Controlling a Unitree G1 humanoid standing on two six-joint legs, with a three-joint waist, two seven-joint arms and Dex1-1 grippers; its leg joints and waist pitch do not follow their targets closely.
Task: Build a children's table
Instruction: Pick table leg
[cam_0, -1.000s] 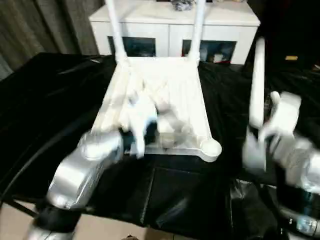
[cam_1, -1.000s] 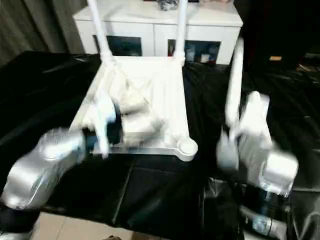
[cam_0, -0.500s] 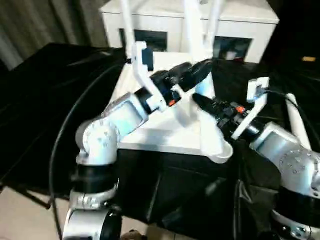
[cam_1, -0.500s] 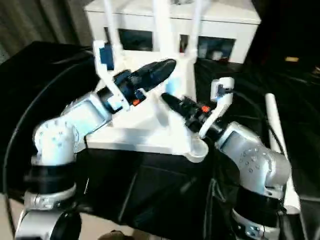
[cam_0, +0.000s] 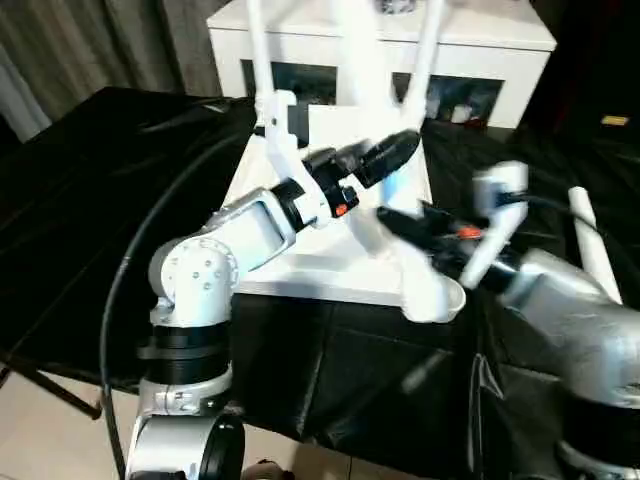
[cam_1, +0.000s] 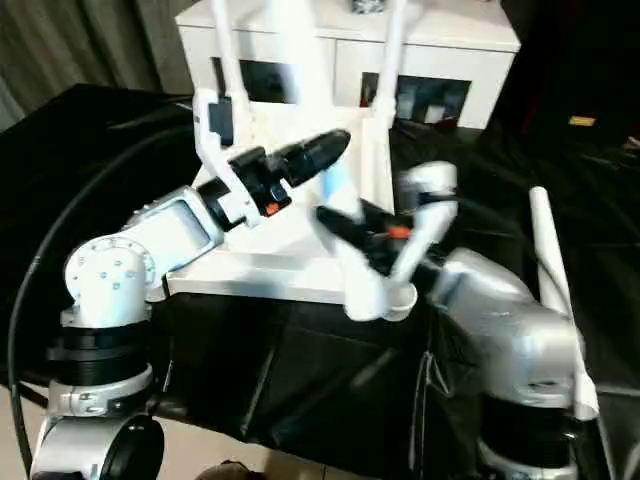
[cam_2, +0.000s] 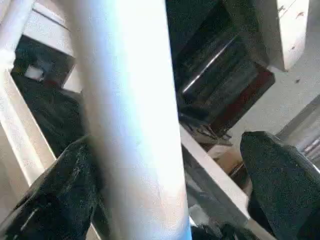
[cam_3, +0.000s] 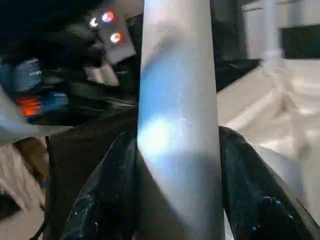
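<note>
Nearest, the right pincer (cam_3: 175, 200) pinches one white leg (cam_3: 177, 100) between both fingers. The left pincer (cam_0: 395, 152) has its fingers spread, one touching that leg. The leg stands nearly upright over the upturned tabletop (cam_0: 330, 270) on the black desk (cam_0: 100, 200). Two more legs (cam_0: 256, 50) stand in far sockets; a fourth (cam_0: 590, 245) lies at right. Beyond stands a white cabinet (cam_0: 500, 40).

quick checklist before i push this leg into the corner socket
1. Right claw clamped on the third leg: ok, fingers hug both sides.
2. Left claw gripping that leg: not ok, one finger stands apart from it.
3. Leg's end lined up with the near right socket: cannot tell, blurred.
4. Two far legs upright in the tabletop: ok.
5. Fourth leg at hand on the black cloth, right side: ok.
</note>
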